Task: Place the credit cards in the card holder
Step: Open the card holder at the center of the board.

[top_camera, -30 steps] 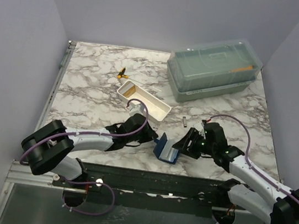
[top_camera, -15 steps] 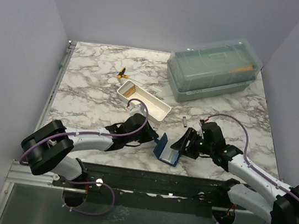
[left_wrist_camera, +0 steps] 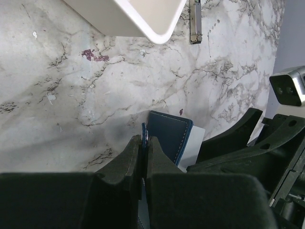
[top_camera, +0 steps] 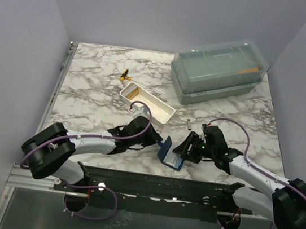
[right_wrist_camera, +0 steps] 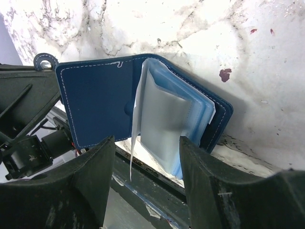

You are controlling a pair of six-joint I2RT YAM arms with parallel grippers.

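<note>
Starting at the left of the top view, a small yellow-and-black object [top_camera: 125,75] lies on the marble worktop [top_camera: 88,88], and toward 4 o'clock from it stands a long white tray [top_camera: 159,108] with something orange-tan, seemingly the credit cards [top_camera: 131,92], in its 10 o'clock end. The left arm [top_camera: 92,143] reaches low along the worktop's 6 o'clock edge; its left tool [top_camera: 159,143] is clenched on the raised navy cover of the card holder [top_camera: 170,155], and the left wrist view shows the 2 fingers [left_wrist_camera: 125,160] pressed together on that thin blue edge. The card holder stands open near the 6 o'clock edge, between the 2 tools, about 5 o'clock from the tray. In the right wrist view its cover leans left while a stack of pale grey-blue pockets fans up from the spine. The right tool [top_camera: 182,149] is released, its fingers spread to either side of the pocket stack; whether they touch it I cannot tell. A small flat silver-grey metal bar lies at 12 o'clock from that tool. The translucent green lidded box [top_camera: 219,72] fills the 1 o'clock corner.
</note>
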